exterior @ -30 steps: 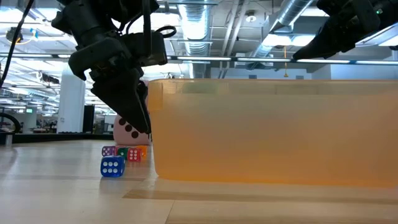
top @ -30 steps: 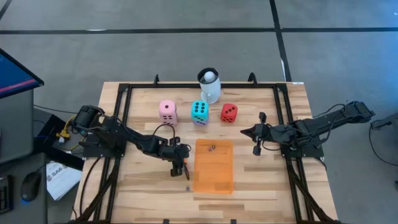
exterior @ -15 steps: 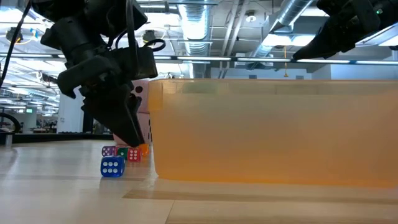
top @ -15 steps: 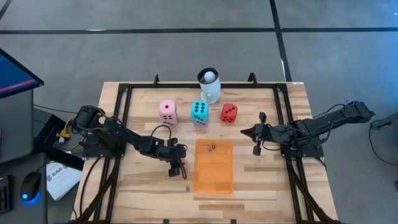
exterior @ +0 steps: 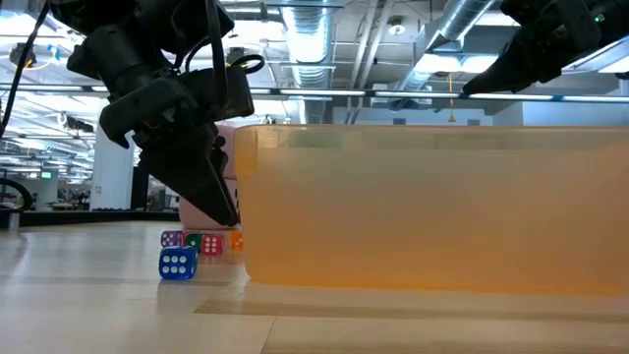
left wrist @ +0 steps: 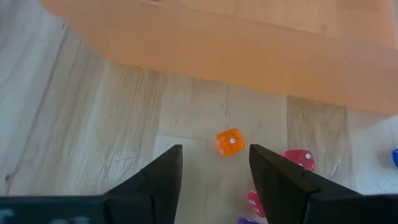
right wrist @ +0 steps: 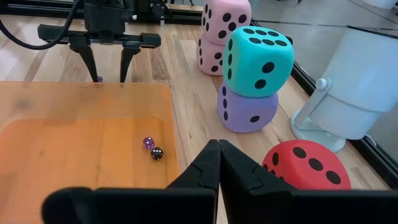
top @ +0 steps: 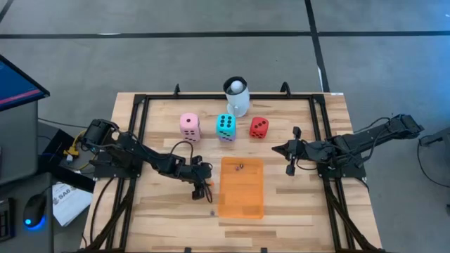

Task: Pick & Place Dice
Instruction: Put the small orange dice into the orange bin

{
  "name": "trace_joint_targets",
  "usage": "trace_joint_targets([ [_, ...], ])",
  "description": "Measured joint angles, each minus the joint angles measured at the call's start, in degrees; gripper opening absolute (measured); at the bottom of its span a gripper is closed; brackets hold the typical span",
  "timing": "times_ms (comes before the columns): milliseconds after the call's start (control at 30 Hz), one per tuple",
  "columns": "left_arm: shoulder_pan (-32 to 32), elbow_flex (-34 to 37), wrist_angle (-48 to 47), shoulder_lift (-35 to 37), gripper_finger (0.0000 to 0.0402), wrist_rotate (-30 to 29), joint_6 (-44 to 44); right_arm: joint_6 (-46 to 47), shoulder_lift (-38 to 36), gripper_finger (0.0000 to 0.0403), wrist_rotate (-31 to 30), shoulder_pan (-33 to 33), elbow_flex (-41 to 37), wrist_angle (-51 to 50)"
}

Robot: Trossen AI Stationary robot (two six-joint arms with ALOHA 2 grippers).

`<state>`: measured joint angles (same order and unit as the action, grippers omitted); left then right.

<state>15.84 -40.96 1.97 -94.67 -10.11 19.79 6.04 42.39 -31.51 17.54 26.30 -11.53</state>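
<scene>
- The left tool (left wrist: 214,163) hangs low over the desk (top: 162,204), beside the orange tray (top: 241,187) on its left-arm side; its fingers (left wrist: 163,171) stand partly open and hold nothing
- An orange die (left wrist: 229,142) lies on the desk just ahead of the fingertips, between them and the tray wall, close to the line of the gap but not yet inside it
- It is a small cube, so no long axis matters; the judgement is that the tool need only go forward a little and down to straddle it
- More small dice lie close by: a pink die (left wrist: 300,159) to one side of it and others near the same finger, with a blue die (exterior: 178,263) nearest the low camera, so a wide close might catch a neighbour
- Two tiny dice (right wrist: 153,148) already lie in the tray
- The right tool (top: 290,169) waits shut and empty on the tray's far side, well apart from the loose dice, so the left arm is clearly nearer
- The big dice (top: 225,127) stand toward the back of the desk by the mug (top: 237,96), untouched
</scene>
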Motion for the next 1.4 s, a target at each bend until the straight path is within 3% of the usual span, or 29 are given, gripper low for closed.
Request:
trace_joint_targets([
  [533,1.99,0.03,0.83,0.00,0.0230,-2.12,-4.35,0.00,0.02,0.0000,0.00,0.00,0.00,0.02],
  [800,1.66,0.04,3.92,-0.31,0.0232,-2.40,-5.96,0.00,0.01,0.0000,0.00,0.00,0.00,0.02],
  [967,1.66,0.02,8.44,-4.57,0.0232,-2.32,-5.89,0.00,0.02,0.0000,0.00,0.00,0.00,-0.02],
  [1400,1.66,0.02,7.41,-5.79,0.0218,-2.30,-5.42,0.00,0.01,0.0000,0.00,0.00,0.00,-0.02],
])
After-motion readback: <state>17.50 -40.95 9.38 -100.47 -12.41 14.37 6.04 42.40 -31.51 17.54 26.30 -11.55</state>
